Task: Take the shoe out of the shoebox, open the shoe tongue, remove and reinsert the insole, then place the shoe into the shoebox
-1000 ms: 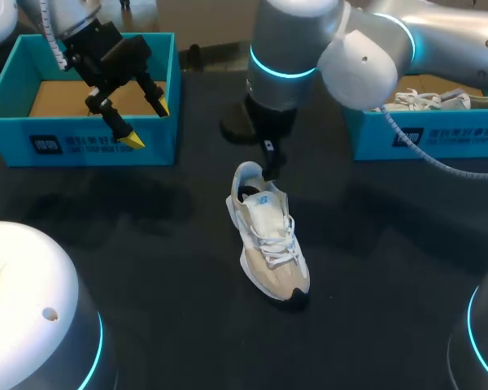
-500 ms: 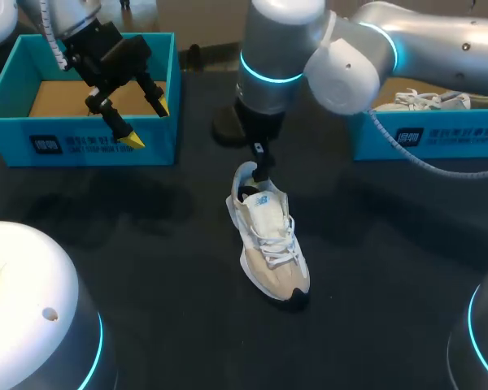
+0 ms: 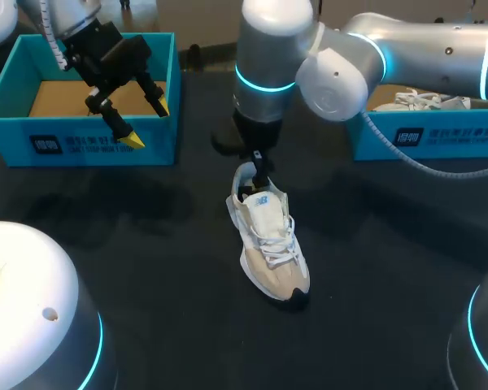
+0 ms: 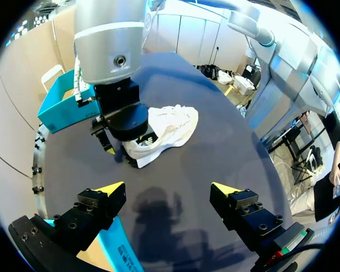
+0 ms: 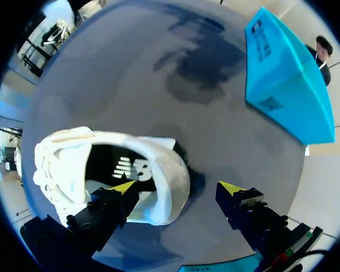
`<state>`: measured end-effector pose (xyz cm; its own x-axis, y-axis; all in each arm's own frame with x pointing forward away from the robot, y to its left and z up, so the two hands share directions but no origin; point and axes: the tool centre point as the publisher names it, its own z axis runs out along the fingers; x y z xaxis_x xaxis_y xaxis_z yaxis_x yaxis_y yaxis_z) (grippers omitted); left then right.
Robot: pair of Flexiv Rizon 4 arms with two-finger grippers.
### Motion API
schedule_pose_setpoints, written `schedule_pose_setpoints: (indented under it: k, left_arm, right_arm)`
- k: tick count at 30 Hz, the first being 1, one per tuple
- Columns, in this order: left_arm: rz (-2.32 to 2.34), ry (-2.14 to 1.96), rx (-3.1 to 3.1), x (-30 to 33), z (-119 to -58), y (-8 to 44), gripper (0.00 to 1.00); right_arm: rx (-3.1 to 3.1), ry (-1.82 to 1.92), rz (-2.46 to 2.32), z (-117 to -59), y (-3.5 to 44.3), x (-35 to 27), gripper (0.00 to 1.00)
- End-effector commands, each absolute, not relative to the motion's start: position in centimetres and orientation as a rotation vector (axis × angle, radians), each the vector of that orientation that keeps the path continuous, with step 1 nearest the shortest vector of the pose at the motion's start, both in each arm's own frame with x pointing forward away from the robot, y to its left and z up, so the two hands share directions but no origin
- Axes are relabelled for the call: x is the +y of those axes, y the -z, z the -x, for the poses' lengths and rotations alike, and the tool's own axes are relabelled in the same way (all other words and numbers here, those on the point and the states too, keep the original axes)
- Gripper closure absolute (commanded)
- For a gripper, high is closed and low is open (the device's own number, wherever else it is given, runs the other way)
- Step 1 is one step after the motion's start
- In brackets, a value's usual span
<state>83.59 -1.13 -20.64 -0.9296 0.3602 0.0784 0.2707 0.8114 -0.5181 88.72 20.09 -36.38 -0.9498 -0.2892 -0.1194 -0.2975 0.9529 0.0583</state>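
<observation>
**Right arm settles over the heel of the shoe, fingers spread**

A pale beige and white shoe (image 3: 270,244) lies upright on the dark table (image 3: 146,268), out of its box. Its toe points toward the camera and its heel points away. It has not moved in the last second.

The right arm comes in from the right and reaches past the middle. In that second its wrist has mostly come down, lowering the right gripper (image 3: 259,166) further over the heel.

In the right wrist view the right gripper (image 5: 177,188) is spread wide and grips nothing. One yellow-tipped finger (image 5: 124,187) hangs over the shoe's (image 5: 96,164) mouth. The other is outside, behind the heel, over bare table. The heel wall sits between them, and neither finger clearly touches it. The dark insole (image 5: 122,167) shows inside, still seated.

The left gripper (image 3: 138,118) has stayed where it was, above the front wall of the blue shoebox (image 3: 106,148) at the left. Its own wrist view shows the left gripper (image 4: 167,190) spread apart and empty, with the shoe (image 4: 170,127) well ahead of it under the other arm.

A second blue box (image 3: 423,138) at the right holds another white shoe (image 3: 419,100).

The shoe is already out, so the work now looks to be at the insole or tongue stage. The right arm seems lined up either to pinch the heel or to reach inside. Whether the tongue is already pulled open cannot be told.
</observation>
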Motion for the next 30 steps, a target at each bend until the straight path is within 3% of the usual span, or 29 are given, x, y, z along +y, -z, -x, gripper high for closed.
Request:
schedule_pose_setpoints:
  k: [1,12,16,25,30]
  left_arm:
    - [0.496,-0.765,-2.826,-1.1,-83.5,20.6,0.0]
    - [0.496,-0.765,-2.826,-1.1,-83.5,20.6,0.0]
    - [0.496,-0.765,-2.826,-1.1,-83.5,20.6,0.0]
    - [0.496,-0.765,-2.826,-1.1,-83.5,20.6,0.0]
    - [0.496,-0.765,-2.826,-1.1,-83.5,20.6,0.0]
  right_arm:
    - [3.001,-0.065,0.42,-89.0,36.8,20.9,0.21]
    - [3.026,-0.048,0.409,-88.7,37.6,20.8,0.27]
    - [3.032,-0.041,0.409,-88.6,37.8,20.9,0.51]
    - [3.042,-0.024,0.389,-88.4,38.2,20.4,0.65]
    - [3.048,0.005,0.371,-88.3,38.2,20.4,1.0]
